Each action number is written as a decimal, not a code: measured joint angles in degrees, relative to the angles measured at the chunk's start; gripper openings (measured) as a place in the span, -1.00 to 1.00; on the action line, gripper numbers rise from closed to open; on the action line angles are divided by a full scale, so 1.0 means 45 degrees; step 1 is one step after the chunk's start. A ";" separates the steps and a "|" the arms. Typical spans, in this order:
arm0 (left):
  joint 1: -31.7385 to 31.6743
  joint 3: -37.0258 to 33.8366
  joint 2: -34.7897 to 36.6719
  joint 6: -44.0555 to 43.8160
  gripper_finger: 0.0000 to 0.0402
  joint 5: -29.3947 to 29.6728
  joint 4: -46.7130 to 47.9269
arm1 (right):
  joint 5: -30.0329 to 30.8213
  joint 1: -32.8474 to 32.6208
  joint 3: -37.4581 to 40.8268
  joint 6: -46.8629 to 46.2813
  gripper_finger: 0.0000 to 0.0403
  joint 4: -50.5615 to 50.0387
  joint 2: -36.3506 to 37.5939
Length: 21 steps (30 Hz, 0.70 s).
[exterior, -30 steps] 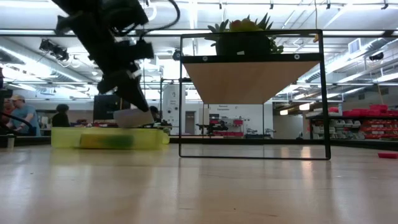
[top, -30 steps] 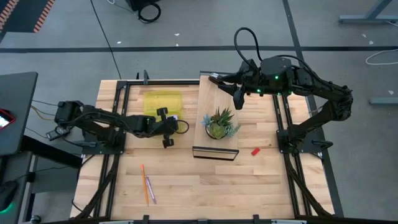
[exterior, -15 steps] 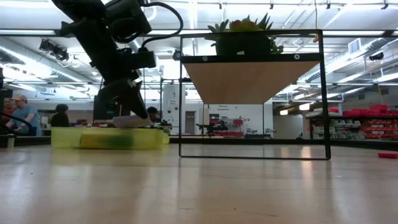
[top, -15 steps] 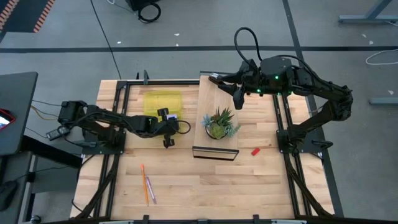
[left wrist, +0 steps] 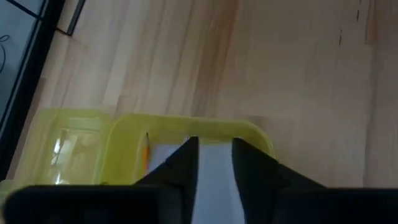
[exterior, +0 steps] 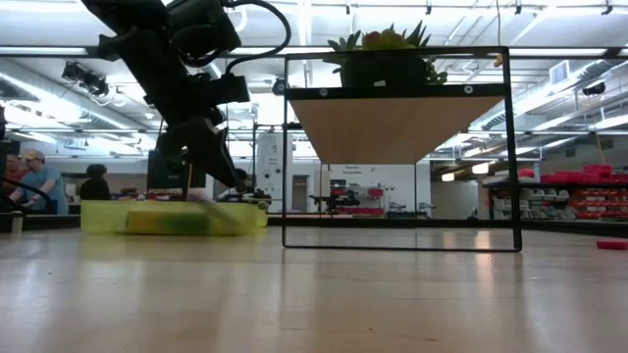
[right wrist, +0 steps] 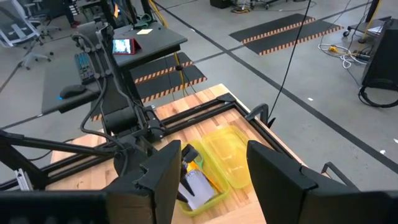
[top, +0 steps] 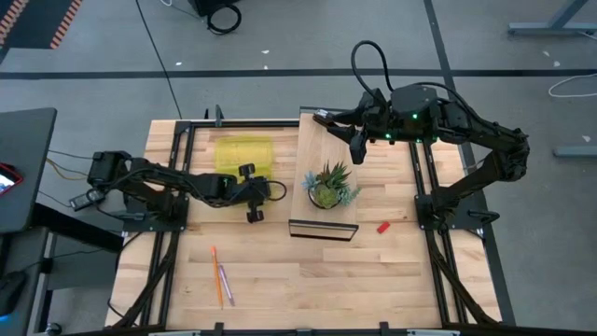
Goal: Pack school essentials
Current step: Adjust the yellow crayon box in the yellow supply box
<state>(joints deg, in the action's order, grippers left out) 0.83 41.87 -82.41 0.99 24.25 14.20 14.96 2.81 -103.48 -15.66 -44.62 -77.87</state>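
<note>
Having released the pale pad (left wrist: 214,180) flat in the yellow tray (left wrist: 124,134), left jaws (left wrist: 211,158) stand narrowly parted.

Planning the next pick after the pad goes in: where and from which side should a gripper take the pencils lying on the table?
Grip the pencils at mid-length, coming straight down from above with the fingers across their thin shafts. They lie flat and nearly parallel on bare wood, clear of everything else, so only a top approach fits; the left gripper is nearer.
</note>
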 joint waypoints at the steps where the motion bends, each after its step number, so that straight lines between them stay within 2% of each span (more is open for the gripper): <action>1: -0.0003 0.0000 0.0096 0.0016 -0.39 -0.0006 0.0034 | 0.0000 0.0000 0.0000 0.0020 -0.06 0.0000 0.0004; 5: 0.0002 0.0039 0.0918 -0.0195 -0.19 -0.0024 0.0793 | 0.0000 0.0000 0.0000 0.0018 -0.06 -0.0005 0.0005; 8: -0.0003 0.0039 0.1875 -0.0407 -0.13 -0.0119 0.2099 | 0.0000 0.0002 0.0000 0.0049 -0.06 -0.0010 0.0002; 16: 0.0012 -0.0044 0.4195 -0.1083 -0.25 -0.1496 0.5794 | 0.0002 0.0005 0.0000 0.0150 -0.06 -0.0014 0.0000; 21: -0.0087 -0.1119 0.4429 -0.1088 -0.37 -0.1474 0.5252 | 0.0005 0.0005 0.0000 0.0190 -0.06 0.0032 0.0005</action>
<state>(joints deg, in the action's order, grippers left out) 0.44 36.83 -62.48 -3.90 17.62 37.83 14.98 2.83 -103.48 -14.80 -44.48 -77.84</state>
